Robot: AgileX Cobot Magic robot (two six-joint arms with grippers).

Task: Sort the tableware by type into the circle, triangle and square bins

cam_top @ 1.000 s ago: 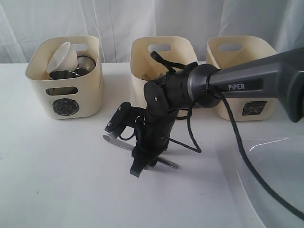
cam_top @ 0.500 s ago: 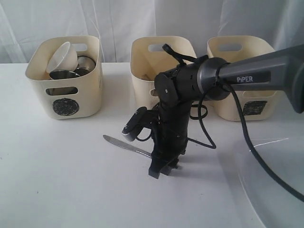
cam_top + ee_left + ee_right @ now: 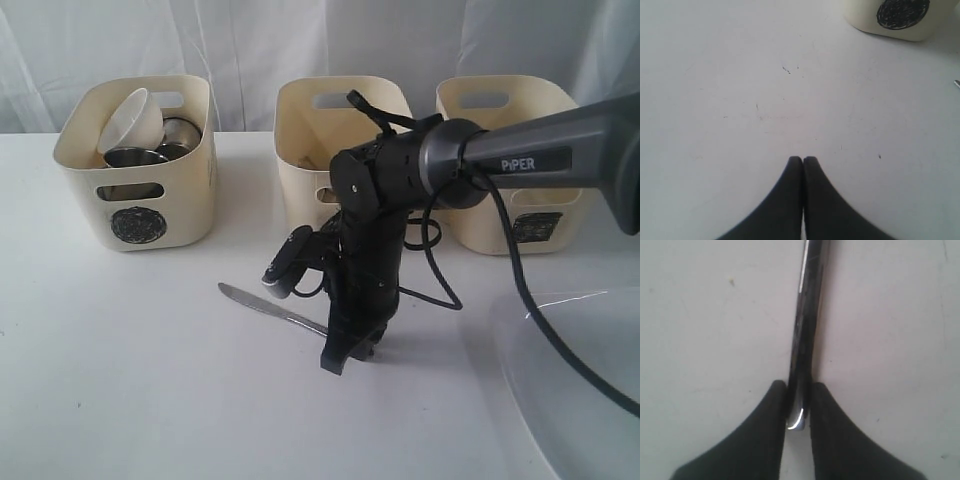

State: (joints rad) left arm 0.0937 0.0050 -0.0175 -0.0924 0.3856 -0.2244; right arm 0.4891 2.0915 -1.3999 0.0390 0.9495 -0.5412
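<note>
The right gripper (image 3: 796, 407) has its jaws drawn narrow against both sides of the knife (image 3: 807, 315) at its handle end. The knife lies on the white table (image 3: 130, 380) in front of the middle bin (image 3: 300, 175). The left gripper (image 3: 803, 162) is closed tight and empty, near the circle bin (image 3: 890, 20).

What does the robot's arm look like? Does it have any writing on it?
The right arm is a smooth dark grey tube with white letters saying PiPER. Its wrist and right gripper are black, and a thin black cable loops alongside. The left gripper has two black, curved fingers that taper to rounded tips.
</note>
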